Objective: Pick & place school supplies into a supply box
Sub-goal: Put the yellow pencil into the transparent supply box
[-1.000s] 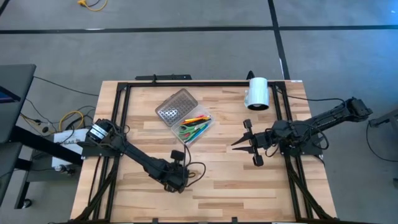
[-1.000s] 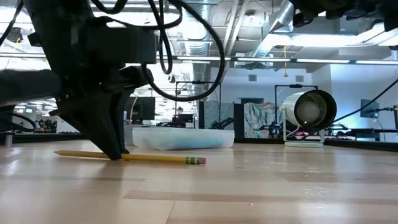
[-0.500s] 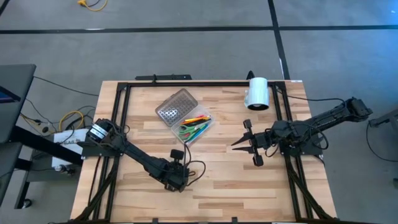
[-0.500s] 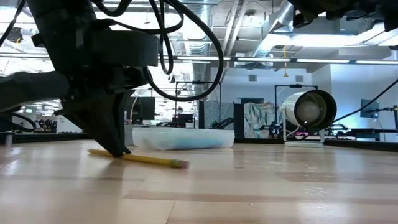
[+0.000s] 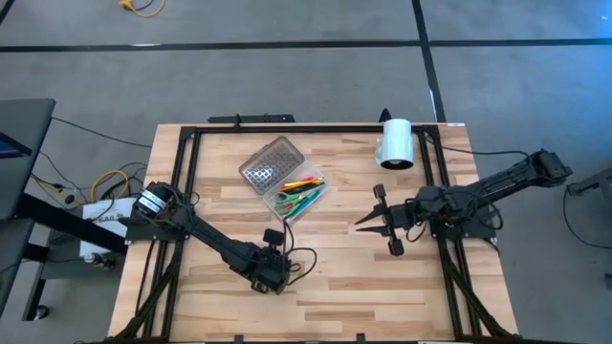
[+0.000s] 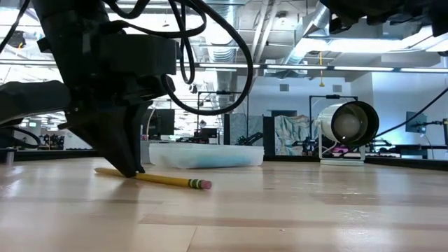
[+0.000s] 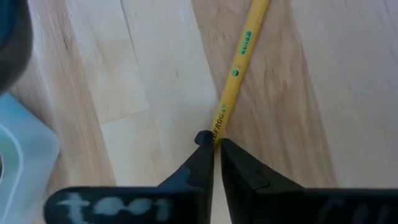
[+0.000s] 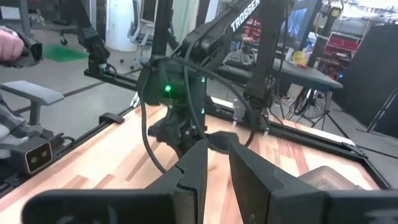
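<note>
My left gripper (image 5: 271, 278) is low over the near middle of the table, nearly shut, its tips touching a yellow pencil (image 6: 164, 180) with a pink eraser. The supply box (image 5: 302, 195) lies toward the table's far side on its flat base. It is a clear case holding green-handled scissors and coloured pens, and its grey dotted lid (image 5: 271, 163) is laid open. The box also shows in the low view (image 6: 206, 155), and one corner shows in the left wrist view (image 7: 28, 155). My right gripper (image 5: 361, 224) hovers right of the box with a narrow gap between its fingers, holding nothing. My left gripper touches the yellow pencil's shaft (image 7: 219, 127) with its two fingertips, back from the eraser end. The fingers (image 6: 129, 164) come from above, pointing down, and lie across the pencil. The pencil lies nearly flat at table level, its eraser end (image 6: 204, 185) toward the near edge.
A white cylinder (image 5: 395, 143) lies on its side near the far right corner (image 6: 346, 126). A black frame (image 5: 287, 128) borders the table. Bare wood lies between the left gripper and the box and along the near edge.
The left gripper stayed nearly shut, touching the pencil, and shifted slightly toward the far left. The pencil turned about on the table: its eraser end swung toward the near edge, so it looks shorter in the low view than a second ago.
</note>
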